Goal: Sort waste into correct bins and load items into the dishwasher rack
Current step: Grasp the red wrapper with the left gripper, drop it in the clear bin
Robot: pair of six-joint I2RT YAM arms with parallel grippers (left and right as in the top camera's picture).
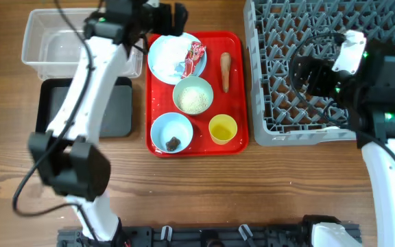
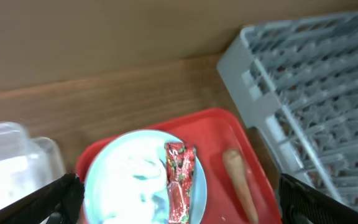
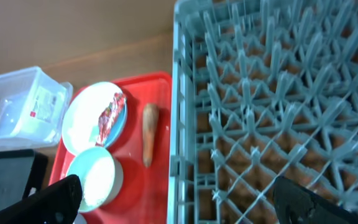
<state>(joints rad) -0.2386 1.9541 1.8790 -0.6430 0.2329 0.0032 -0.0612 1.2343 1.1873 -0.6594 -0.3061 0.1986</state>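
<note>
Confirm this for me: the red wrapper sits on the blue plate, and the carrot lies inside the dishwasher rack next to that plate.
Not quite. The red wrapper does sit on the blue plate, but the carrot lies on the red tray, next to that plate, not inside the dishwasher rack. The overhead view shows it plainly.

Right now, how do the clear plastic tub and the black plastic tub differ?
The clear transparent rectangular plastic tub is see-through; the shallow black rectangular plastic tub is opaque. The clear tub has taller walls; the black tub is low. The clear tub lies farther from the robot, the black tub just nearer. Both are rectangular, similar in footprint, left of the flat red tray.
</note>
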